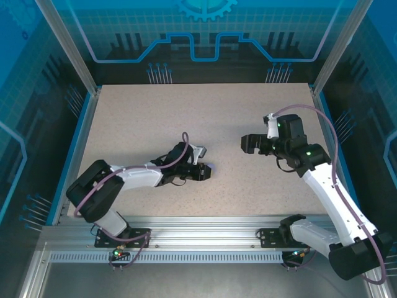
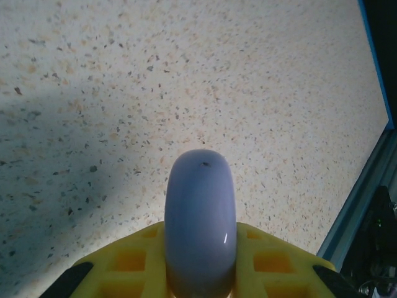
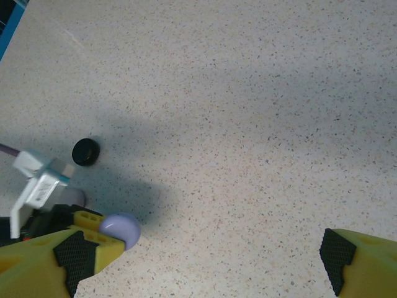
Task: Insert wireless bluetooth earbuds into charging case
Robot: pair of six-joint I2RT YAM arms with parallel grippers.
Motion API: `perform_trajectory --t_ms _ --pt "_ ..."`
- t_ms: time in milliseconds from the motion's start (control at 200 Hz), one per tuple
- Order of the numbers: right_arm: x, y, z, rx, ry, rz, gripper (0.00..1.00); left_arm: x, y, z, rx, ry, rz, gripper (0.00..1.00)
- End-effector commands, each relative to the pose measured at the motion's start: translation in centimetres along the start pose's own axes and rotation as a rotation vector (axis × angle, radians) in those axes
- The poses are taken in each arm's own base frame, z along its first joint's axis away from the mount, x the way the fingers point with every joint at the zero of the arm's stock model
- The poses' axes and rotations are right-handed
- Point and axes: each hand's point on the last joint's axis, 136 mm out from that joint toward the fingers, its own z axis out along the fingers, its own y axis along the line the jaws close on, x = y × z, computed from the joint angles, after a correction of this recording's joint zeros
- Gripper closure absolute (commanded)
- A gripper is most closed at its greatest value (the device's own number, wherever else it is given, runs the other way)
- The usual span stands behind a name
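The left gripper (image 1: 202, 171) pinches one lilac case (image 2: 200, 217) on edge, flat faces against its fingers, low over the counter (image 1: 155, 118). The right gripper (image 1: 246, 144) stands spread and empty, near on the right, pointing towards that case; it looks the free arm. One black case (image 3: 85, 151) lies flat beyond. A pale disc (image 3: 77, 197) beside it may be a third.

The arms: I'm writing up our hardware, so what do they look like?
Left arm and right arm: white links, black joints, looping purple cables, green lights on the right. The right gripper has yellow fingers with black pads.
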Motion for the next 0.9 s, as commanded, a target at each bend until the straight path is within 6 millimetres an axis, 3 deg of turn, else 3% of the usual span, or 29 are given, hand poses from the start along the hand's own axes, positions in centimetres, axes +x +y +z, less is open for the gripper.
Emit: perform_trajectory --t_ms 0,205,465,665,895 --pt "0.2 -0.5 -0.7 0.010 -0.015 0.025 0.00 0.8 0.4 0.8 -0.002 0.095 -0.114 0.85" --pt "0.8 -0.8 -1.3 0.018 -0.013 0.018 0.00 1.6 2.0 2.2 -0.047 0.144 -0.163 0.83" --pt "1.7 -1.9 -1.7 0.063 0.014 0.017 0.00 2.4 3.2 2.5 -0.102 0.178 -0.158 0.60" --pt "1.9 -3.3 -2.3 0.111 0.018 0.006 0.00 1.8 4.2 0.5 -0.207 0.134 -0.111 0.45" --pt "1.2 -5.9 -3.1 0.220 -0.014 -0.002 0.00 -1.4 2.6 -3.9 -0.250 0.003 -0.012 0.32"
